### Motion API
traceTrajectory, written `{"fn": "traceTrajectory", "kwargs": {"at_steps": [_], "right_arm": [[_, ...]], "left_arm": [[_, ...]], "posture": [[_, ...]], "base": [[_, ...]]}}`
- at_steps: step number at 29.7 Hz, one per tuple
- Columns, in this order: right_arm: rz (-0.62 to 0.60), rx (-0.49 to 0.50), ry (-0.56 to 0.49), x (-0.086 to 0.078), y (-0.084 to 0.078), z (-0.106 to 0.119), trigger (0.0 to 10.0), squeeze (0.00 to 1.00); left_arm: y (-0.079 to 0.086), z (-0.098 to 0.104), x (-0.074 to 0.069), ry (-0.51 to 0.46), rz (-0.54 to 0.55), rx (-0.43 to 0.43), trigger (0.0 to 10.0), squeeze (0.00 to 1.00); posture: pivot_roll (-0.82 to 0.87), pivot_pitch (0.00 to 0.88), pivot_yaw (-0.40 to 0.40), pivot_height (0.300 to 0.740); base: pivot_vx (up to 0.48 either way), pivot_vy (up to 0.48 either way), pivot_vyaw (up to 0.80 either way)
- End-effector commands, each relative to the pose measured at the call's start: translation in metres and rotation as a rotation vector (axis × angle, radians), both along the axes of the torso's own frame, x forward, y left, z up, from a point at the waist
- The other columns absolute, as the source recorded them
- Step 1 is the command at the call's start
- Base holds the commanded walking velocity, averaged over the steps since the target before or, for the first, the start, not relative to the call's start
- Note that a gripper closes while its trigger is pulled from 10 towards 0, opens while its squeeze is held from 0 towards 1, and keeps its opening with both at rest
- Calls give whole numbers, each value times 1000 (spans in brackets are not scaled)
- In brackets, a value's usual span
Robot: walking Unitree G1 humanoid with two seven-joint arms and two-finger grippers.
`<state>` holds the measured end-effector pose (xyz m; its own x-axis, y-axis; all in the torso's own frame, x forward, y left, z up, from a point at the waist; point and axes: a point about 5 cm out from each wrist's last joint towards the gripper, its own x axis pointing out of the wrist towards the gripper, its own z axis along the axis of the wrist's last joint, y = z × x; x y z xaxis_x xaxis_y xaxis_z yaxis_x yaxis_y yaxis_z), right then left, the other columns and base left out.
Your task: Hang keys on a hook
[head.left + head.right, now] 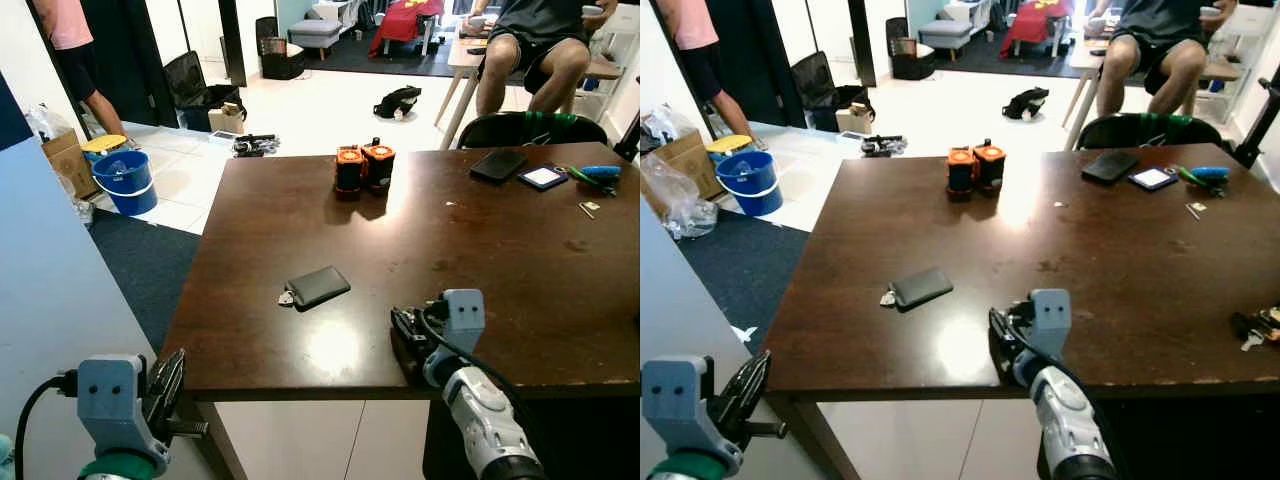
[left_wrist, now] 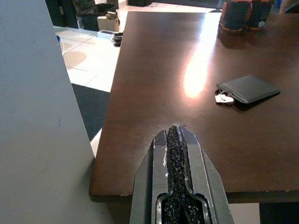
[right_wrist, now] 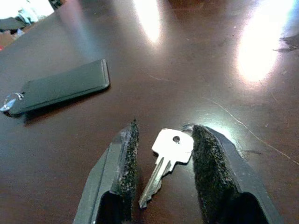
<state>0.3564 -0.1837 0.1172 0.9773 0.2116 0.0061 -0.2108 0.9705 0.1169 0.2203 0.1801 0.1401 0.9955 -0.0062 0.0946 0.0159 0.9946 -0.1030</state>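
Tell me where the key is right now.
The key lies flat on the brown table near its front edge, between the open fingers of the right pincer in the right wrist view, right of the black card holder.

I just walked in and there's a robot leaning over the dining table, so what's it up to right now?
The robot's right gripper is low over the near edge of the brown table, fingers open around a small silver key lying flat on the wood. The key is not gripped yet. A black card holder lies further in on the table. The left gripper is shut and idle off the table's near corner. Hanging hasn't begun.
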Motion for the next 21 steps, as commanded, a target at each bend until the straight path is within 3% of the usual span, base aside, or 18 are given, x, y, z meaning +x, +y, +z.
{"fn": "traceTrajectory", "kwargs": {"at_steps": [1, 12, 13, 15, 16, 18, 19, 20, 21], "right_arm": [[20, -4, 47, -4, 6, -11, 10000, 0], [16, -13, 57, -5, 2, -15, 10000, 0], [15, -15, 58, -5, 2, -15, 8902, 0], [15, -15, 58, -5, 2, -15, 8902, 0], [16, -14, 59, -4, 2, -15, 4196, 0], [17, -15, 60, -4, 2, -15, 3882, 0], [19, -15, 60, -4, 3, -15, 2980, 0], [19, -15, 60, -4, 3, -15, 2980, 0], [22, -17, 60, -4, 3, -15, 941, 0]], "left_arm": [[3, 1, -3, 7, 1, 13, 10000, 0], [2, 1, -4, 8, -4, 11, 10000, 0], [2, 1, -4, 8, -4, 11, 10000, 0], [2, 1, -4, 8, -4, 11, 10000, 0], [2, 1, -4, 7, -4, 11, 10000, 0], [1, 1, -4, 6, -4, 12, 10000, 0], [1, 1, -4, 6, -5, 12, 10000, 0], [1, 1, -4, 6, -5, 12, 10000, 0], [1, 1, -4, 6, -6, 13, 10000, 0]], "posture": [[-23, 81, 164, 740], [-23, 81, 164, 740], [-23, 81, 164, 740], [-23, 81, 164, 740], [-20, 79, 162, 740], [-20, 79, 162, 740], [-20, 79, 162, 740], [-20, 79, 162, 740], [-20, 79, 162, 740]], "base": [[0, 0, 0], [0, 0, 0], [0, 0, 0], [0, 0, 0], [0, 0, 0], [0, 0, 0], [0, 0, 0], [0, 0, 0], [0, 0, 0]]}}
